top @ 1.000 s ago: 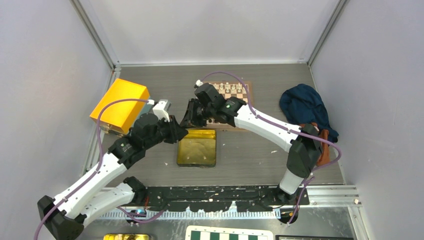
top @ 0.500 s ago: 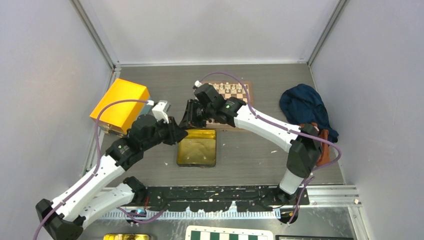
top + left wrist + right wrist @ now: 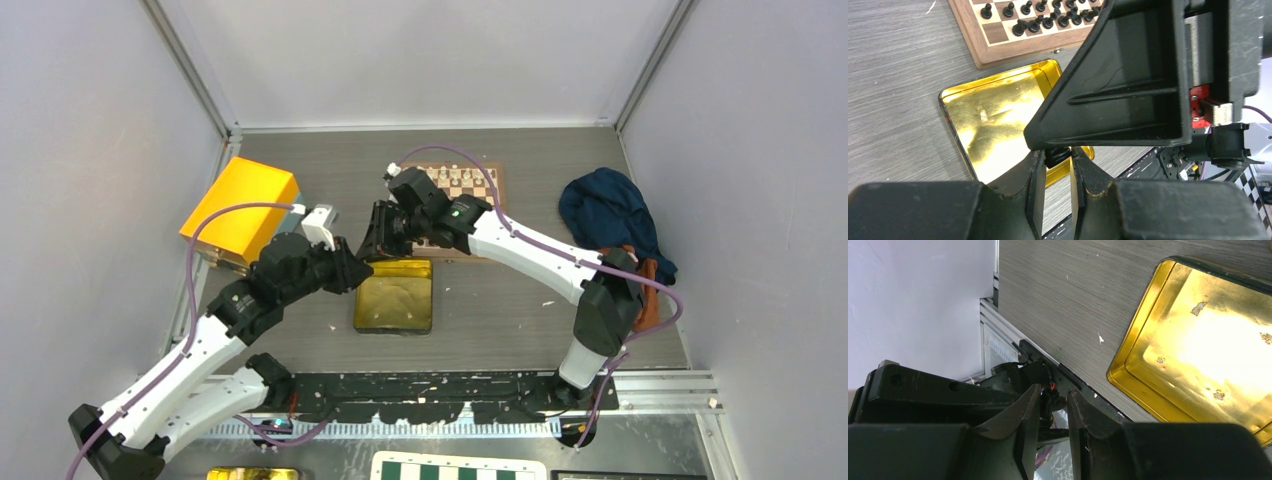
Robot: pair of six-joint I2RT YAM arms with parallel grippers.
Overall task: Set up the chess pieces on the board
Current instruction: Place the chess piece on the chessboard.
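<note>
The board [image 3: 497, 176] lies at the back of the table, with white pieces [image 3: 455, 179] on its far rows. In the left wrist view black pieces [image 3: 1048, 20] stand along the board's near rim [image 3: 973, 47]. Both grippers meet tip to tip above the far left corner of a gold tin [image 3: 393, 295]. My left gripper [image 3: 362, 268] [image 3: 1057, 157] is shut on a black chess piece [image 3: 1058, 155]. My right gripper [image 3: 373, 248] [image 3: 1054, 399] stands around the same piece [image 3: 1050, 402], jaws slightly apart, with a thin gap on one side.
The open gold tin [image 3: 988, 115] [image 3: 1198, 340] lies in front of the board. An orange box [image 3: 240, 208] sits at the left, a dark blue cloth [image 3: 605, 215] at the right. A green-and-white checkered board [image 3: 460, 468] shows below the arm bases.
The right gripper's jaws have spread a little around the black piece. The left gripper has kept its grip, and its arm has shifted slightly.
</note>
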